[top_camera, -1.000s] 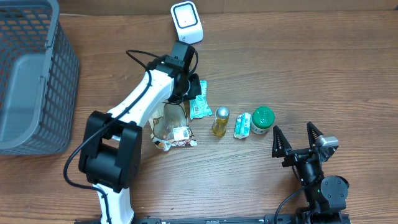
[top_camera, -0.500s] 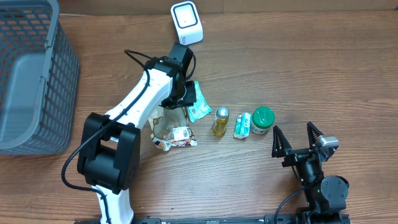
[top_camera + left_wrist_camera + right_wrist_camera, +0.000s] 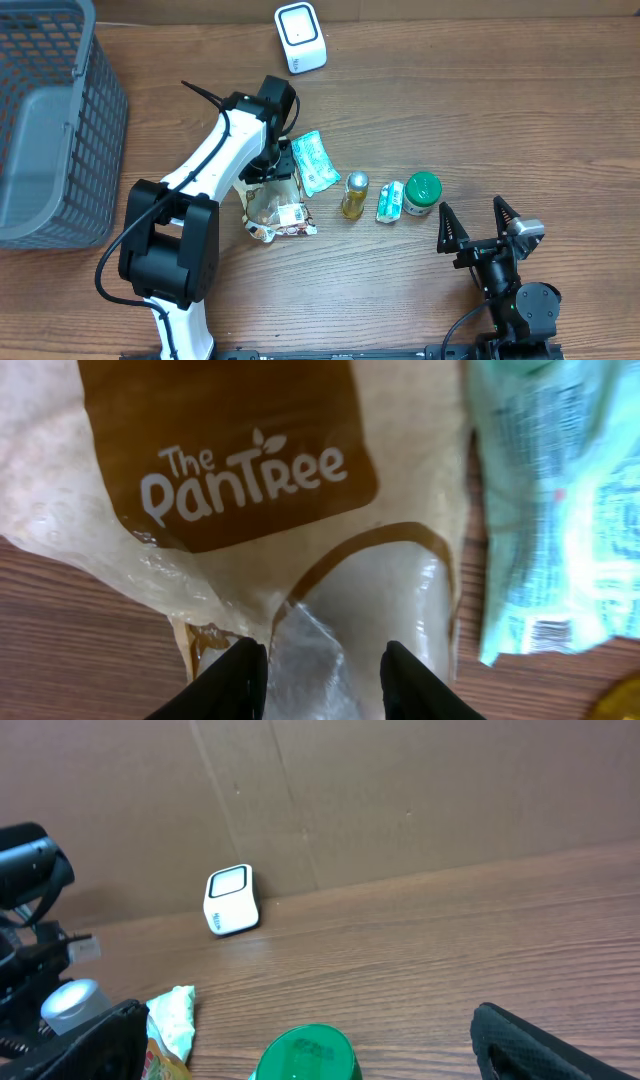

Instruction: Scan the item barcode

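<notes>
The brown wooden surface (image 3: 480, 110) filled the overhead view, and a plain cardboard wall (image 3: 400, 790) stood just behind the white scanner (image 3: 300, 38). A grey mesh basket (image 3: 50, 120) sat well to the scanner's left. The left arm (image 3: 215, 165) stretched toward the scanner. The left gripper (image 3: 325, 650) hung in front of the scanner, over a clear-and-brown Pantree pouch (image 3: 272, 205). Its fingers (image 3: 240, 680) were partly apart and held nothing.

The green packet (image 3: 313, 160) lay flat in front of the scanner, just beside the pouch, with a barcode (image 3: 545, 632) at one corner. Further from the scanner and to its right stood a small bottle (image 3: 354, 195), a small green-and-white packet (image 3: 390, 201) and a green-lidded jar (image 3: 422, 192). The right gripper (image 3: 471, 210) sat farthest from the scanner, fingers wide and empty.
</notes>
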